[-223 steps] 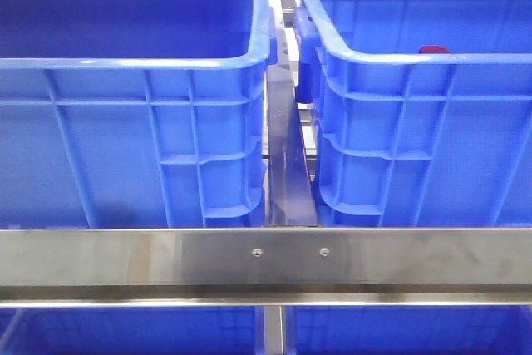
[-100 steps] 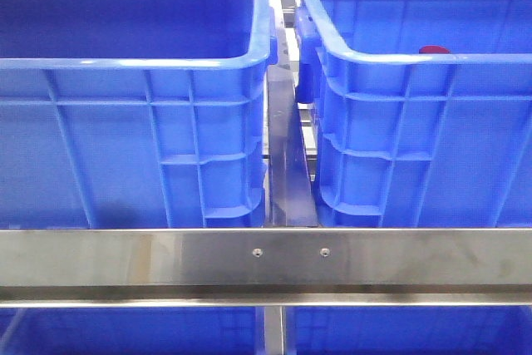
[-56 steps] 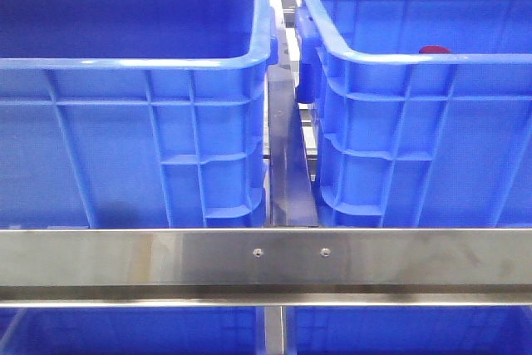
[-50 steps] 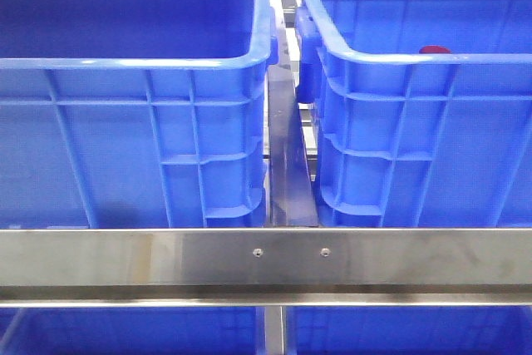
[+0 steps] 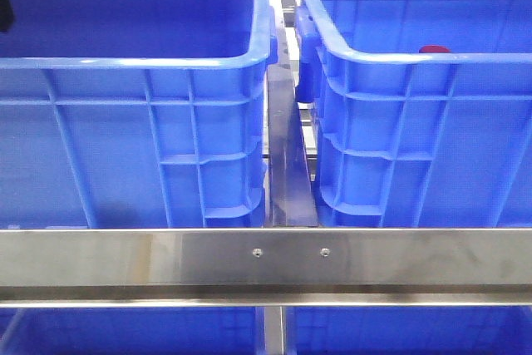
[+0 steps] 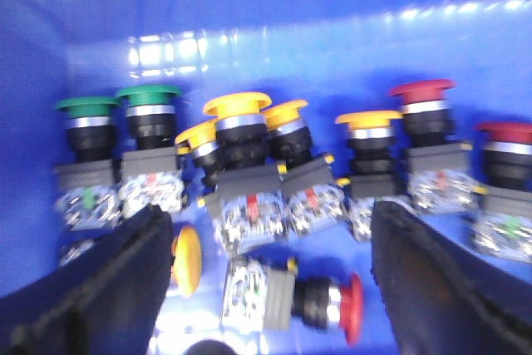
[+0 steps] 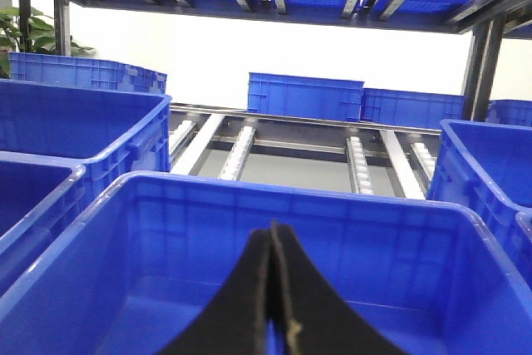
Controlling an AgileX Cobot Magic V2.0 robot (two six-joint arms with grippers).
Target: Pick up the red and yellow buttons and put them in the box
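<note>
red button [image 6: 349, 320] on its side between spread left fingers [image 6: 100, 288]; right fingers [image 7: 274, 305] together

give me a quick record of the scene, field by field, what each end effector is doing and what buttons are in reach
left end effector: open, inside a blue crate, over a pile of pushbuttons
nearest red button: lying on its side between the fingers
yellow button: on its side beside one finger
upright buttons: green, yellow, red
right end effector: shut, empty, above another blue crate
</note>
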